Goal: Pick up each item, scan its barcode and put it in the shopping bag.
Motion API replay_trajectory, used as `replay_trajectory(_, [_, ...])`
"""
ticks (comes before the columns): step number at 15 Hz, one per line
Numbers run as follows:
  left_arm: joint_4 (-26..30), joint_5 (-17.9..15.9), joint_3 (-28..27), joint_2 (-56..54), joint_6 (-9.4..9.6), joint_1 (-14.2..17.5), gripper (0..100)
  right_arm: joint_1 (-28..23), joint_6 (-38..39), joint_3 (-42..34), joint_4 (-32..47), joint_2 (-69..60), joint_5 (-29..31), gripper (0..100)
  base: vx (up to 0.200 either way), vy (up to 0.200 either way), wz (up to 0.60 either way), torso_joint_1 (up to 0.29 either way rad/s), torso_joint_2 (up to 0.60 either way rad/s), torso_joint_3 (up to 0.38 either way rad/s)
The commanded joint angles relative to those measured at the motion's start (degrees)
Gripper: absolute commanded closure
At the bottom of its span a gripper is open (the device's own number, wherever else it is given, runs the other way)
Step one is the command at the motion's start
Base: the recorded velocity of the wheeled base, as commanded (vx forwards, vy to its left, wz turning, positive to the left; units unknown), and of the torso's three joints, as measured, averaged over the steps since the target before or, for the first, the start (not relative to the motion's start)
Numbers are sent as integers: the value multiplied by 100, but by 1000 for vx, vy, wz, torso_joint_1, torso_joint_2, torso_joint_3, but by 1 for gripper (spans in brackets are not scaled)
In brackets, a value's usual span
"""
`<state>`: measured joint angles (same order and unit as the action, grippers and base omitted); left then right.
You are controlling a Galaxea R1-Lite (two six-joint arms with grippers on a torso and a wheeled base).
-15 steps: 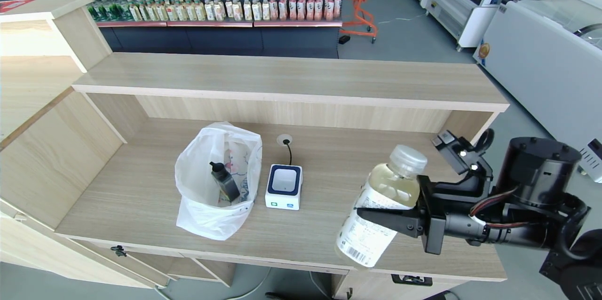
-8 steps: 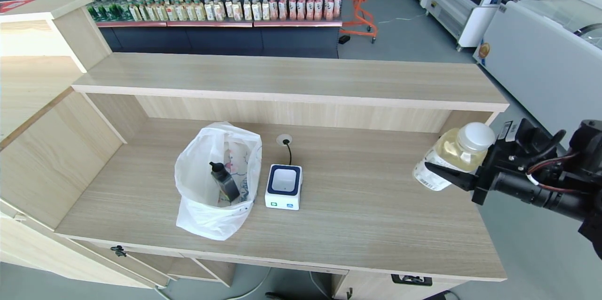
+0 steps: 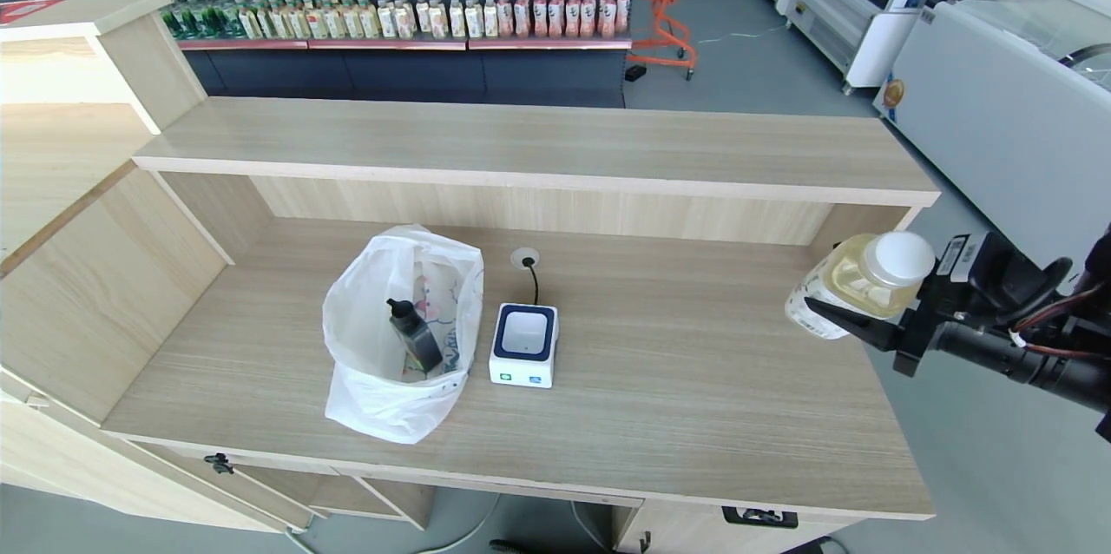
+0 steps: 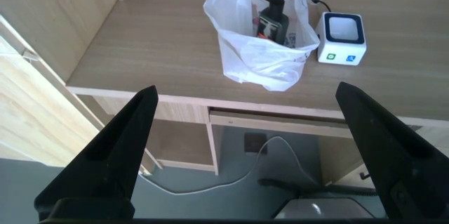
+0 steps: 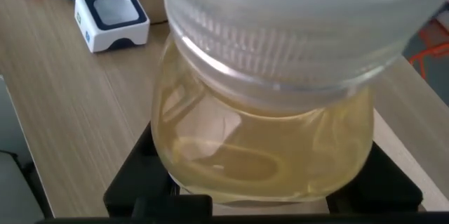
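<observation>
My right gripper is shut on a clear bottle of pale yellow drink with a white cap, held in the air over the counter's right end. The right wrist view looks down on that bottle. A white shopping bag stands open on the wooden counter, with a dark pump bottle and other goods inside. Right of the bag sits the white and blue barcode scanner. The left wrist view shows my left gripper open, above and in front of the counter edge, with the bag and the scanner beyond.
A raised wooden ledge runs behind the work surface, with side walls at both ends. The scanner's cable goes to a grommet behind it. Store shelves of bottles and freezers stand in the background.
My right gripper with the bottle swung from over the counter's front edge back and to the right. In the last half second it drifted slightly farther right. The bag and the scanner stayed put.
</observation>
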<state>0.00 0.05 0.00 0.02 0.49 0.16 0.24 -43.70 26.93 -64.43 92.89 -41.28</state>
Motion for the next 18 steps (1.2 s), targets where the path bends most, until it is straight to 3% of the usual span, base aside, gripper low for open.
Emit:
replay_trajectory(1, [0, 4, 0, -2, -14, 2, 0, 46, 11, -135, 0, -254, 6, 100, 0, 200, 0, 2, 2, -2])
replay_trajectory(4, [0, 4, 0, -2, -14, 2, 0, 327, 319, -250, 36, -403, 14, 100, 0, 200, 0, 1, 4, 7])
replay_trajectory(18, [0, -5, 0, -2, -5, 2, 0, 380, 732, -214, -8, -17, -65, 100, 0, 200, 0, 4, 3, 2])
